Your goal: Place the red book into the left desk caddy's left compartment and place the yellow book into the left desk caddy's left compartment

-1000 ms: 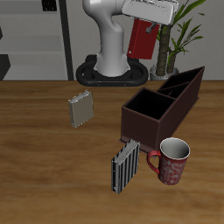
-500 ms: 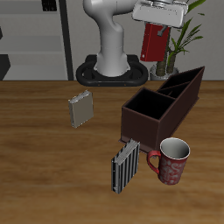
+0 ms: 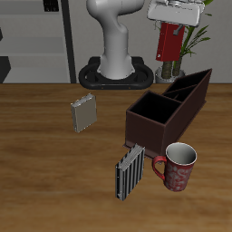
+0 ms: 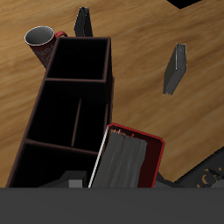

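Observation:
My gripper [image 3: 174,22] hangs high above the table's back, shut on the top of the red book [image 3: 169,43]. The book hangs upright, above and behind the back end of the left desk caddy [image 3: 156,119]. In the wrist view the red book [image 4: 131,161] shows edge-on, pale pages between dark-red covers, beside the left desk caddy's [image 4: 108,94] left compartment [image 4: 45,164]. The yellow book [image 3: 83,112] stands on the table, well apart from the caddy; it also shows in the wrist view [image 4: 175,68].
A grey-and-black striped book [image 3: 129,172] stands near the table's front edge, beside a red patterned mug [image 3: 178,167] at the caddy's front end. A potted plant [image 3: 186,45] stands behind the caddy, close to the hanging book. The robot's base [image 3: 113,72] is at the back.
The gripper has carried the red book sideways, from over the robot's base toward the plant. The book has swung from tilted to nearly upright. Nothing on the table has moved.

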